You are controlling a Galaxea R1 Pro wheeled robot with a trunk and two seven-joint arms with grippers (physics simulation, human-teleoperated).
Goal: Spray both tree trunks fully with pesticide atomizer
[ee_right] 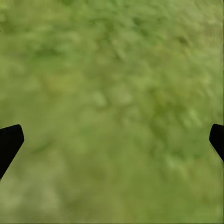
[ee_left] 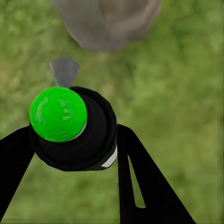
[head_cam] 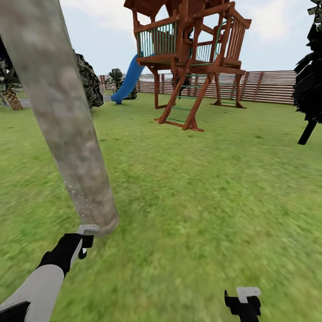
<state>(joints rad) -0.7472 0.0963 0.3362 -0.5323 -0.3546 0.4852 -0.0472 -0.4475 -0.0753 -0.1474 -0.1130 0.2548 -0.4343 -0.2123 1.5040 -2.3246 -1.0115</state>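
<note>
The pesticide atomizer [ee_left: 70, 128], a black body with a bright green round cap and a grey nozzle [ee_left: 64, 71], sits between the fingers of my left gripper [ee_left: 74, 133], which is shut on it. The nozzle points at the foot of a tree trunk [ee_left: 107, 23]. In the head view this thick, mottled grey-brown trunk [head_cam: 58, 112] leans up to the left from the grass. My left gripper [head_cam: 84, 243] hangs just in front of its base, and small white specks dot the lower trunk. My right gripper [head_cam: 243, 304] is open over bare lawn [ee_right: 112, 93].
A wooden play tower [head_cam: 192, 58] with a blue slide [head_cam: 127, 82] stands ahead on the lawn. Behind it runs a slatted fence [head_cam: 273, 87]. A near-black conifer [head_cam: 311, 80] stands at the right, and a dark bush [head_cam: 89, 82] behind the trunk.
</note>
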